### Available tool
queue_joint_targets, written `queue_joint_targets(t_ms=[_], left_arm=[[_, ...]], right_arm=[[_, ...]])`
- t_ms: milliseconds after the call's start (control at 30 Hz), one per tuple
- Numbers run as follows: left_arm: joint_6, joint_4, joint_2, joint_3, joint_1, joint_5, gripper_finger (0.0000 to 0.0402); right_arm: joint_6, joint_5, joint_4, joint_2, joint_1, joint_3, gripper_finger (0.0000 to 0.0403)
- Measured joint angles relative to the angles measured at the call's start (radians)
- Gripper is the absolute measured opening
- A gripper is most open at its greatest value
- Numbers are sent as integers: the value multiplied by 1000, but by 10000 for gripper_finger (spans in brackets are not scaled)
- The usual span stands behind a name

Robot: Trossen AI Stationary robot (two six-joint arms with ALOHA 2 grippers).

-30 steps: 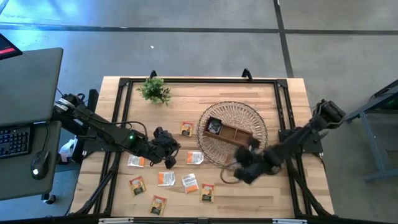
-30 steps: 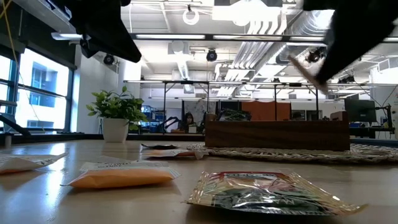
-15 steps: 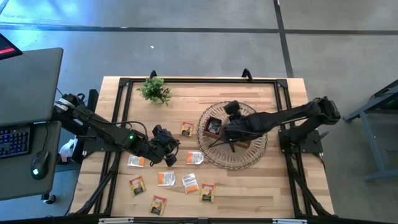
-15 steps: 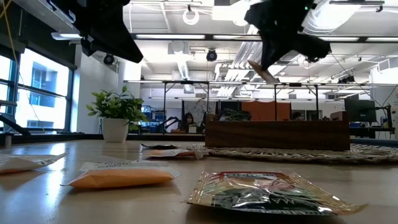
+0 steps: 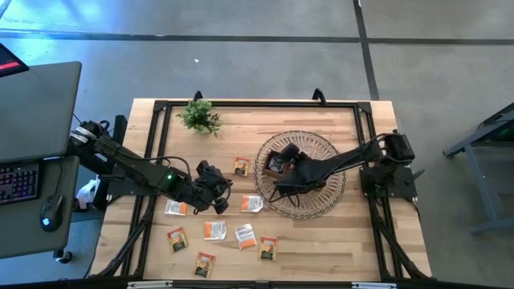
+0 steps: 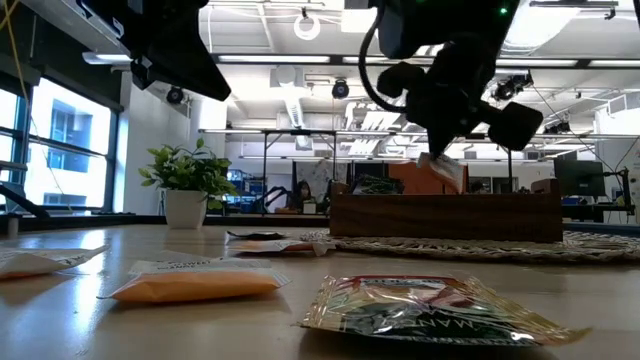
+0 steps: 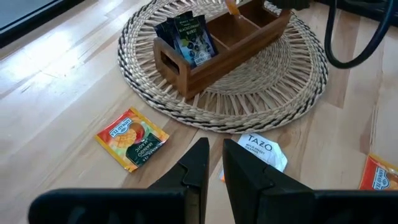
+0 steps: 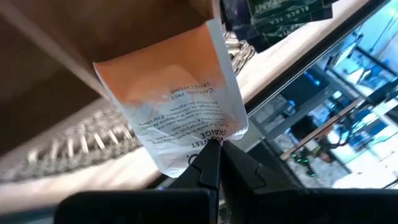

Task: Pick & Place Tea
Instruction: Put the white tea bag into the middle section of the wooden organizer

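A: Where is the right gripper [image 5: 280, 185]?

B: Above the wicker basket [image 5: 321, 201] on the wooden worktop [image 5: 337, 241], over the wooden tray [image 5: 309, 171] that sits in it; its jaws are pinched shut on the edge of a white and orange tea packet [image 8: 177, 109], which hangs just above the tray in the low view.

A: And the left gripper [image 7: 212, 163]?

B: It hovers over the worktop beside the basket, near the loose packets; its jaws stand a narrow gap apart with nothing between them.

A: Where is the rest of the tea?

B: Dark packets [image 7: 185, 38] stand upright in the tray's end compartment; an orange packet [image 7: 132, 137] lies flat just outside the basket's rim; a white packet [image 7: 262, 149] lies just ahead of the left gripper, touching the rim; several more orange packets [image 5: 215, 231] are scattered on the worktop's front part, well apart from the basket.

A: Anything else on the worktop?

B: A small green plant [image 5: 200, 116] stands at a far corner, clear of everything.
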Motion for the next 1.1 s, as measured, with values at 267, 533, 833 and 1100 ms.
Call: queue_joint_targets(t_ms=[267, 533, 833, 1100], left_arm=[[-2, -4, 0, 0, 0, 0, 44], [-16, -3, 0, 0, 0, 26, 44], [-16, -12, 0, 0, 0, 26, 44], [-16, -19, 0, 0, 0, 17, 44]], right_arm=[[-3, -99, 28, 0, 2, 1, 14], [-2, -131, 43, 0, 3, 1, 53], [164, -167, 48, -1, 3, 1, 111], [535, -265, 130, -83, 29, 1, 123]])
